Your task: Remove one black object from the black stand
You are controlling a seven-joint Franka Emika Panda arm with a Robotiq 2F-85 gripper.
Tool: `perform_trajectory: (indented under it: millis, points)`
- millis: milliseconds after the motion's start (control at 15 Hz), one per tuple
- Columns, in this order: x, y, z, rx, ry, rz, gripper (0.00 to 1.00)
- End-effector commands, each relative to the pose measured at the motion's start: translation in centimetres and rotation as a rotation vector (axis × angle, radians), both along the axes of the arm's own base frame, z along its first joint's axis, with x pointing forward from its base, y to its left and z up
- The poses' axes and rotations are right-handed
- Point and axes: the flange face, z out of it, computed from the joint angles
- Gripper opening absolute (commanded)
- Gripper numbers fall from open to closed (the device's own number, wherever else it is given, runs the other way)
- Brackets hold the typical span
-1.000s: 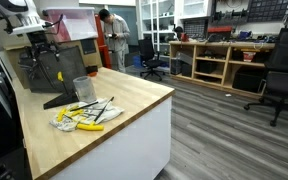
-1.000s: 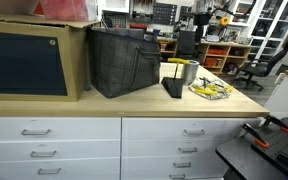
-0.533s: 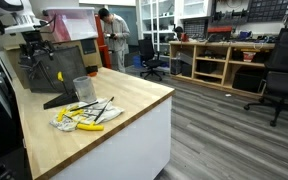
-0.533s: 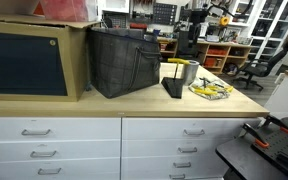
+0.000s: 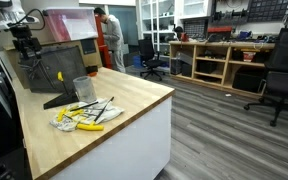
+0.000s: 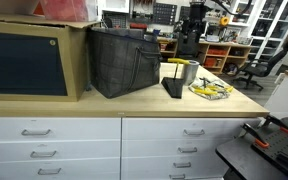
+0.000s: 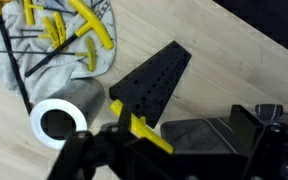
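Note:
The black stand (image 5: 42, 68) is a low black wedge with holes, on the wooden counter; it shows from behind in an exterior view (image 6: 124, 62). In the wrist view I look down on its perforated top (image 7: 149, 85). A yellow-handled tool (image 7: 144, 132) stands upright in one of its holes and also shows in an exterior view (image 5: 59, 76). My gripper (image 7: 174, 150) hovers above the stand's top, its jaws wide apart with nothing between them. It shows in both exterior views (image 5: 24, 45) (image 6: 194, 18).
A grey metal tube stands beside the stand. It shows in both exterior views (image 5: 82, 88) (image 6: 187, 72). A grey cloth with several yellow T-handle tools (image 7: 54, 35) lies near the counter's edge (image 5: 84, 115). A dark fabric bin (image 6: 29, 60) stands on the counter behind the stand.
My gripper has moved away from the stand and the tube, and slightly up. Nothing on the counter has moved.

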Motion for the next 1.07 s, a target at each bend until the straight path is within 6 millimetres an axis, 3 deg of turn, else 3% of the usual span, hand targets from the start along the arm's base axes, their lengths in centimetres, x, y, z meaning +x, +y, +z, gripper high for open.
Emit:
perform_trajectory:
  millis: [0,467,1000]
  points:
    - [-3.6,-0.3,1.4,-0.007,-0.008,-0.188,1.0]
    - [-9.1,-1.7,3.7,-0.04,0.039,-0.282,1.0]
    - [-14.2,-0.4,5.1,-0.006,0.103,-0.293,1.0]
